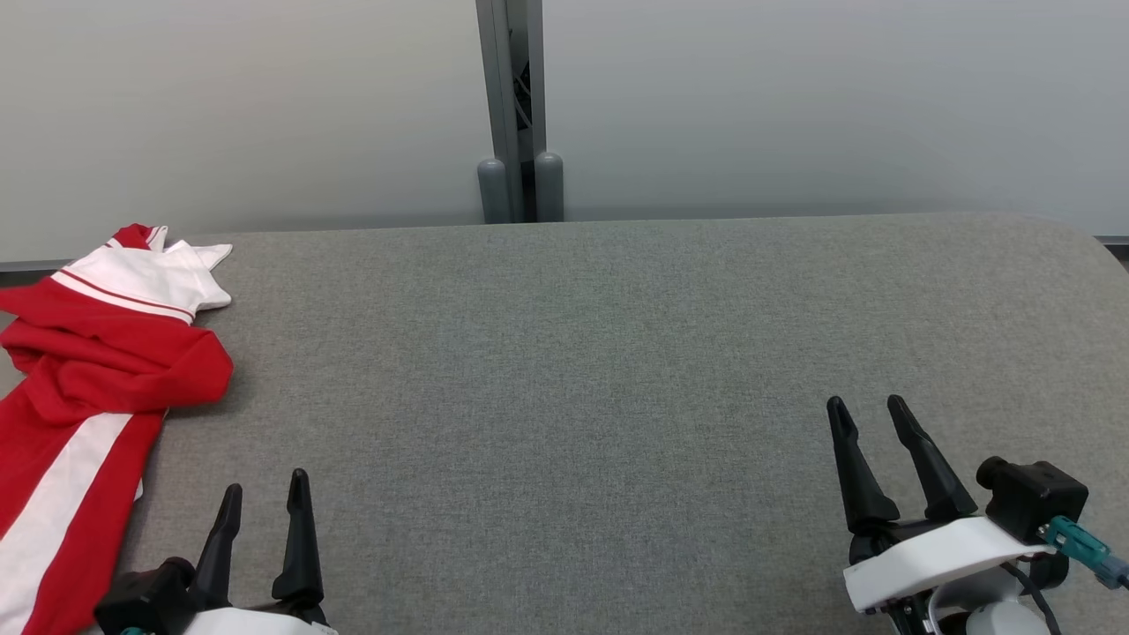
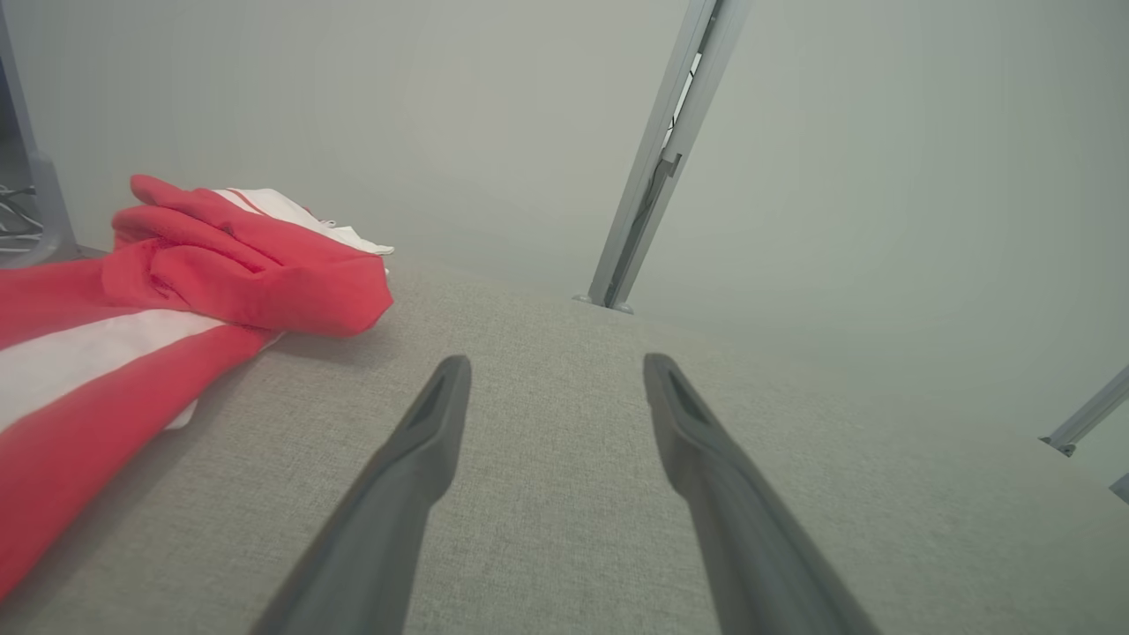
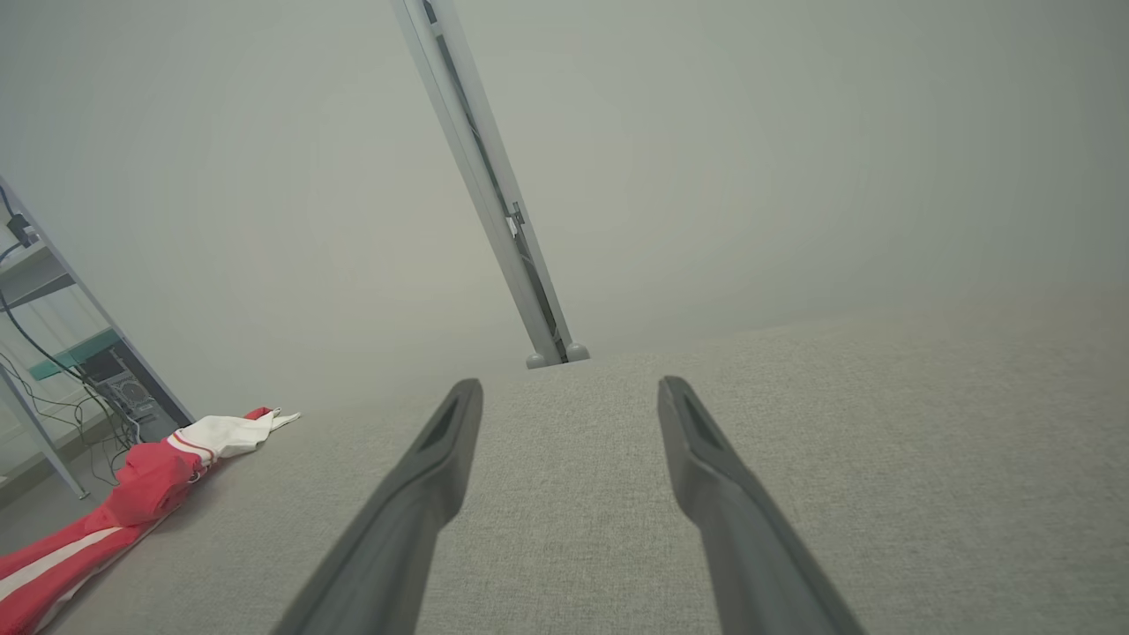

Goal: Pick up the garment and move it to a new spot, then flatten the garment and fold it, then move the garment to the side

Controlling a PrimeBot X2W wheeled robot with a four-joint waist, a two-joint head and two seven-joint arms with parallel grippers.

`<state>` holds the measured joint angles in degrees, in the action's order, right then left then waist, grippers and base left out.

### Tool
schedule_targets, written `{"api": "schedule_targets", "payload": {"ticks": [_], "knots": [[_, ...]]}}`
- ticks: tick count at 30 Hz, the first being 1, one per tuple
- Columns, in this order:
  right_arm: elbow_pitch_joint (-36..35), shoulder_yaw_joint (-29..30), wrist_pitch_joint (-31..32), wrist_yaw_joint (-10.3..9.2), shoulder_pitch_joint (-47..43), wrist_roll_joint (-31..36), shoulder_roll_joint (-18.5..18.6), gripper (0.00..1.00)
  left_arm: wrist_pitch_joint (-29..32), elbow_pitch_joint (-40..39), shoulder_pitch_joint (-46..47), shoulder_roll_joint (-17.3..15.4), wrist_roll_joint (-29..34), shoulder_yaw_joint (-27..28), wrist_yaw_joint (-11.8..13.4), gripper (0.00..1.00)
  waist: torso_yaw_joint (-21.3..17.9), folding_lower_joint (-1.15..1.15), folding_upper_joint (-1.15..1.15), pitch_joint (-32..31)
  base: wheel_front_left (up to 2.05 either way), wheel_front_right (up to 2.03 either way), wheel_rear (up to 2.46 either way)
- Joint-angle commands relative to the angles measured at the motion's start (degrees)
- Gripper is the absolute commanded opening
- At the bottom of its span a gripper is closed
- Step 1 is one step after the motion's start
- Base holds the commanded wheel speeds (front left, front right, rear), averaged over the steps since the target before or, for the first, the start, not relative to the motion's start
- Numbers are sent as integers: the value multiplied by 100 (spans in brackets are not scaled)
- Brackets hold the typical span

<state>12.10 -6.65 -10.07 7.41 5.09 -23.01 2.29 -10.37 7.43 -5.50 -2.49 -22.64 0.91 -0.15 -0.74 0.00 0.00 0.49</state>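
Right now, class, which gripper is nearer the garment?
Left. The left gripper sits just beside the garment, apart from it; the right gripper is far across the table.

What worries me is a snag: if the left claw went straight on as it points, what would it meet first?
Probably bare table near its far edge, then the wall; depth unclear. The garment lies left of the left claw.
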Motion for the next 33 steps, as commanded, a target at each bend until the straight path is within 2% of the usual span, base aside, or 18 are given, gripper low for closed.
{"api": "schedule_targets", "payload": {"ticks": [1,33], "knots": [[-23,-1,-57,9,92,122,51,100,-44,-63,-4,-35,124,4,38,100,-2,0,0,0,0,0,0],[438,17,-439,12,244,1383,76,100,-403,-151,-251,-57,1477,-197,314,100,-65,0,0,18,0,0,0]]}}
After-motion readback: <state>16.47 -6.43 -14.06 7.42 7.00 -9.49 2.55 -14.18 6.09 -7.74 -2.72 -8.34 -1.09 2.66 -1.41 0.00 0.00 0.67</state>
